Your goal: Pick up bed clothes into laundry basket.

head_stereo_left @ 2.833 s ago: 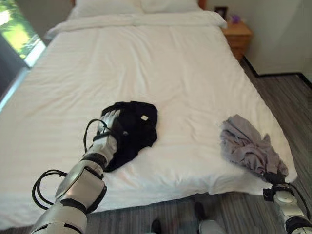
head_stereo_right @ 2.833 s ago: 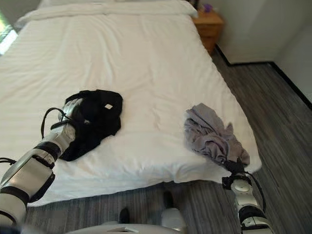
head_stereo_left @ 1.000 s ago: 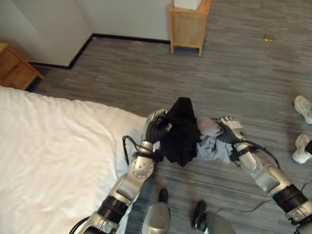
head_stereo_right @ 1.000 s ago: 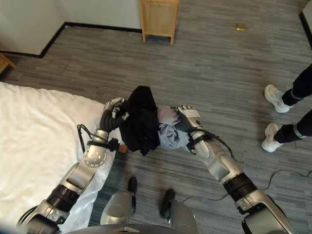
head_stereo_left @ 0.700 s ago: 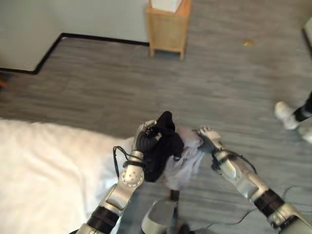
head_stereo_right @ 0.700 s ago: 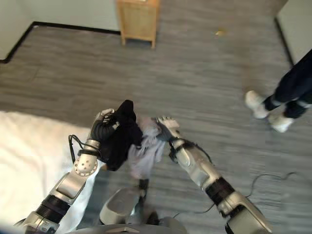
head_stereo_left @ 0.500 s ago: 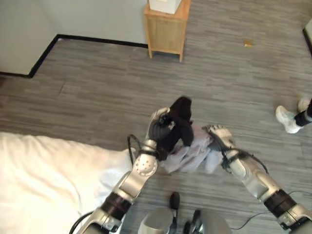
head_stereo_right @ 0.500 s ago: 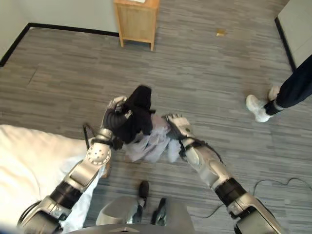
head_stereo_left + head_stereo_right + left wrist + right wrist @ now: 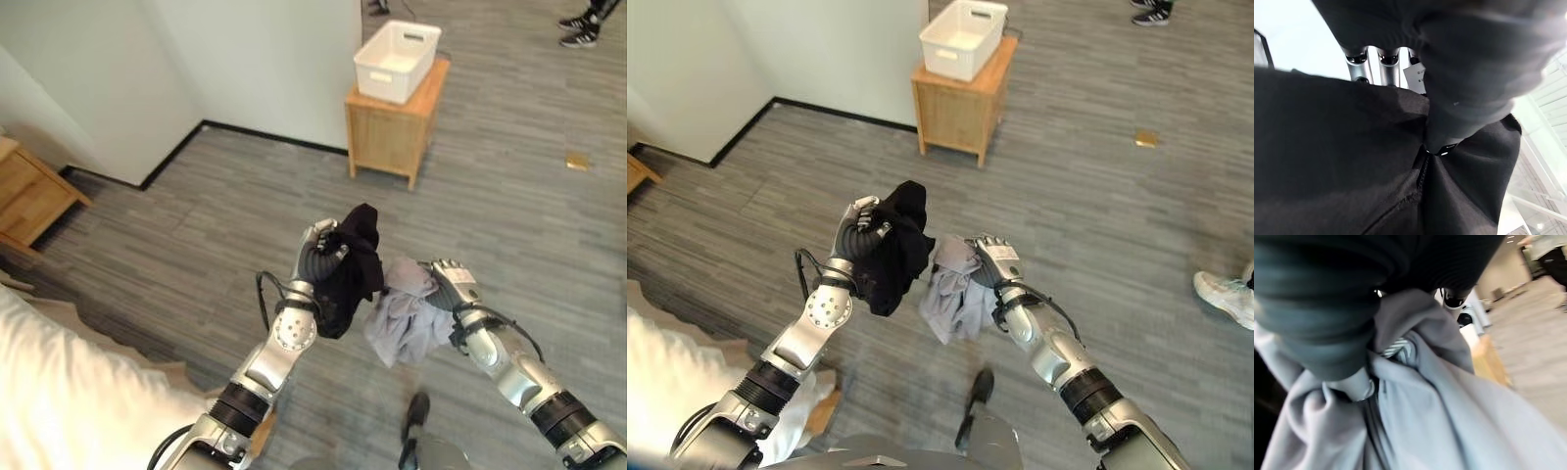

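Left robot hand (image 9: 321, 257) clutching black garment (image 9: 355, 266) — right robot hand (image 9: 447, 286) gripping grey garment (image 9: 404, 323).

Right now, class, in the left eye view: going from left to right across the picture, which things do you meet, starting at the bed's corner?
Bed → left hand → black garment → grey garment → right hand.

Wooden side table (image 9: 392, 147) by the wall; person's shoe (image 9: 1227, 296) (white) on grey floor (image 9: 509, 235)
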